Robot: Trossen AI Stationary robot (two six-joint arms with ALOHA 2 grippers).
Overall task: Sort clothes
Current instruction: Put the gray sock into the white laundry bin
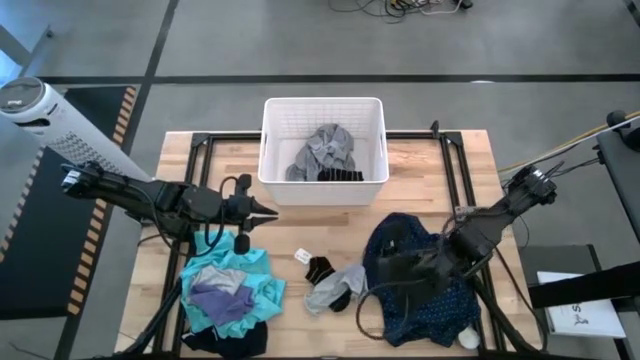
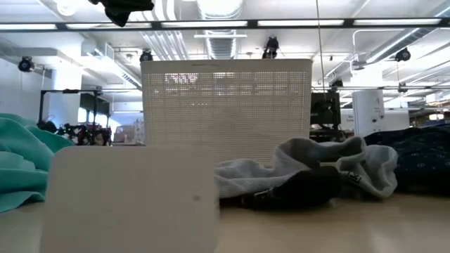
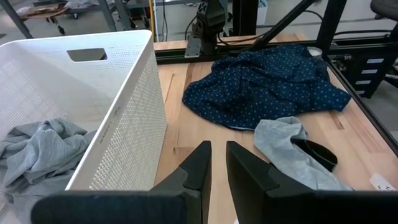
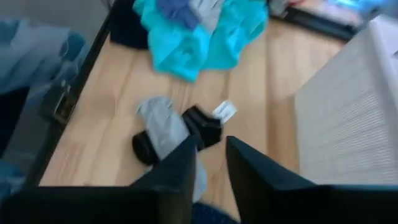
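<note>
From above, your left gripper (image 1: 268, 211) hangs just in front of the white basket (image 1: 270, 150), its jaws drawn nearly together on nothing; the teal shirt (image 1: 240, 275) with a purple piece (image 1: 225, 297) on it lies heaped behind and below those jaws; grey pieces (image 1: 322, 150) already rest in the basket; your right gripper (image 1: 392, 268) sits over the navy dotted garment (image 1: 420, 300), and the grey-and-black socks (image 1: 335, 285) lie just ahead of its tips.

At table level, the socks (image 2: 316, 179) slump limp before the basket; no jaws show.

Past your left fingers (image 3: 199, 165), a narrow gap holds nothing; the navy garment (image 3: 267, 87) spreads well ahead, the socks (image 3: 292, 152) nearer.

Past your right fingers (image 4: 180, 165), the jaws stand slightly parted and empty; the socks (image 4: 165, 130) lie just beyond them.

These garments look light, soft and floppy; you'd best pinch a bunched fold, since a flat edge would likely slip.
</note>
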